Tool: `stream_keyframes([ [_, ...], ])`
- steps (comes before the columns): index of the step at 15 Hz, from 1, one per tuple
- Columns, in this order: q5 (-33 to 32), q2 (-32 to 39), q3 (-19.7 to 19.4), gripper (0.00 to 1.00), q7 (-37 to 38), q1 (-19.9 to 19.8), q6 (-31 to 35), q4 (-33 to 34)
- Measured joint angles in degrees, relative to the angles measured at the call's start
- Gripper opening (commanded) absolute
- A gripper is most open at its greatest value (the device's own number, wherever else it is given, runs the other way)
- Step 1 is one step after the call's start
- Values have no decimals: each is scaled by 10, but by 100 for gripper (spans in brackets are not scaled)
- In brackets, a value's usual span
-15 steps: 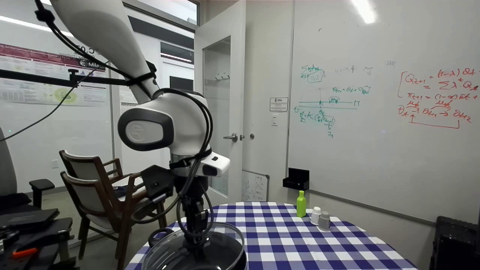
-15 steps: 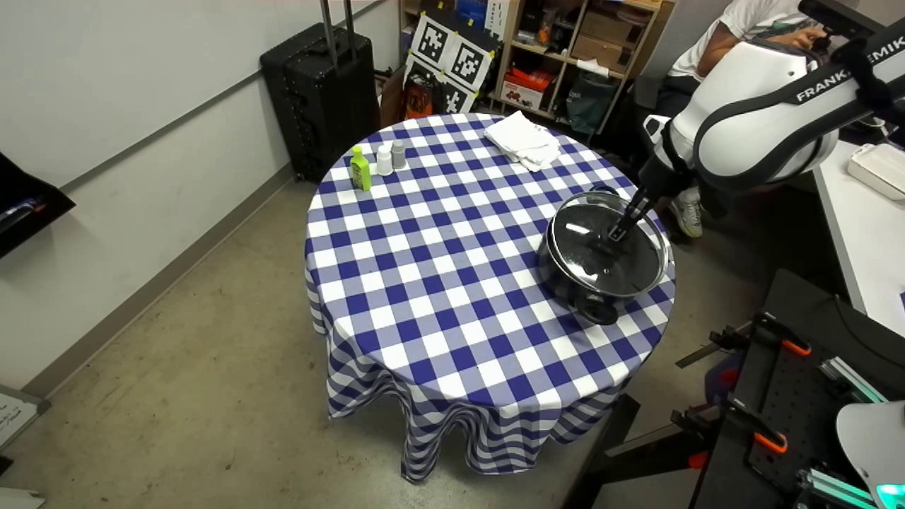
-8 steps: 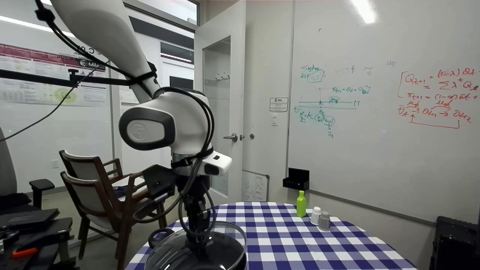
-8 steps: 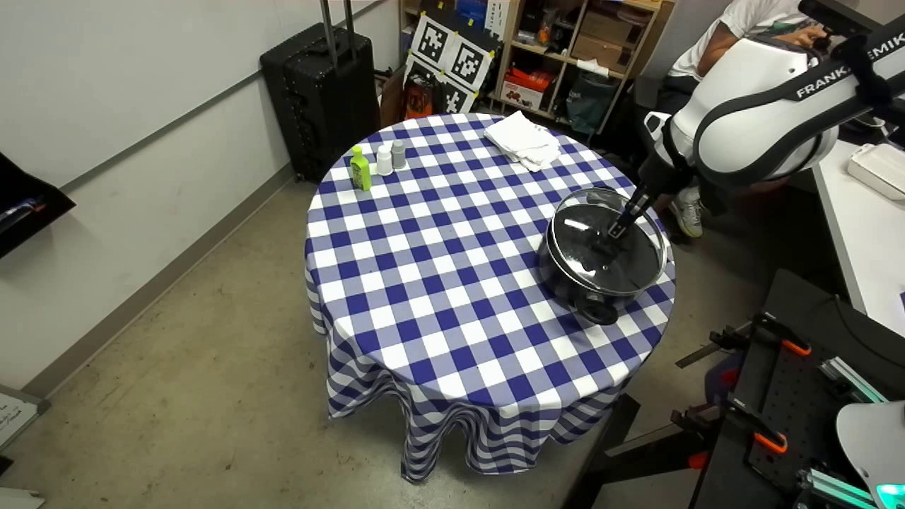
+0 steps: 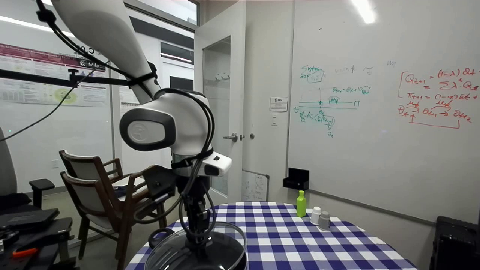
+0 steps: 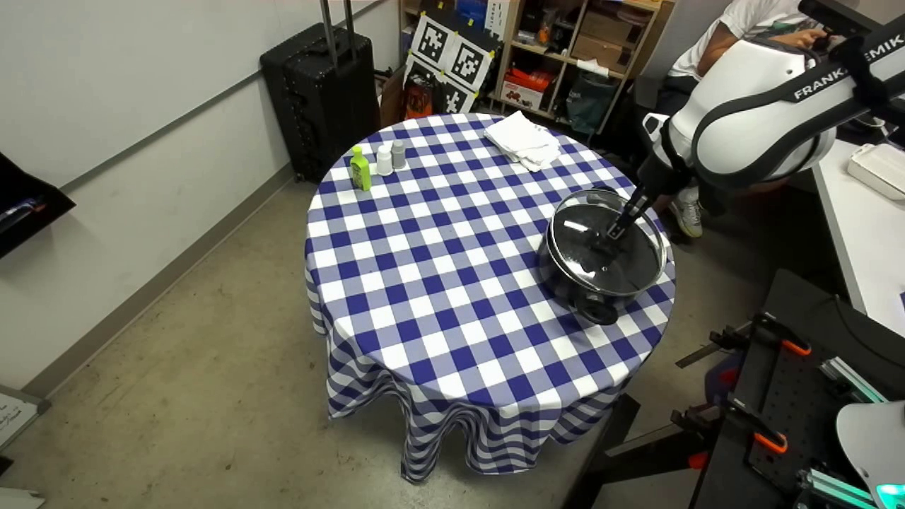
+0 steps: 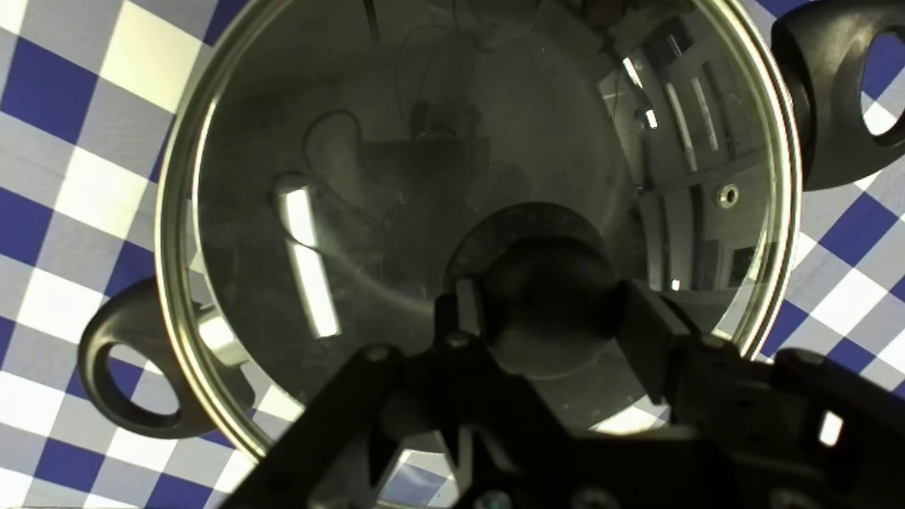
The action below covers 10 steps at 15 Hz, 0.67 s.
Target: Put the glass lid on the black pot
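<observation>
The black, two-fingered gripper (image 7: 553,317) is closed about the rounded black knob (image 7: 546,293) of the round, see-through, metal-rimmed glass lid (image 7: 431,198), off-centre over the wide, round black pot (image 6: 555,277); whether they touch, we cannot tell. Past the pot's edge we see blue-and-white checked cloth (image 7: 85,233) through the glass. Well apart from the pot stands a slim, lime-green bottle (image 6: 360,171). Set down off-centre, we judge, the lid could catch the pot's rim and tip; its rounded knob could also let it swivel.
</observation>
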Motion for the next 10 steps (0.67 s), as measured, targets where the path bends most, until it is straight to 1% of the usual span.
stream_keyframes([
  [10, 0, 15, 3, 25, 0, -1, -1, 13],
])
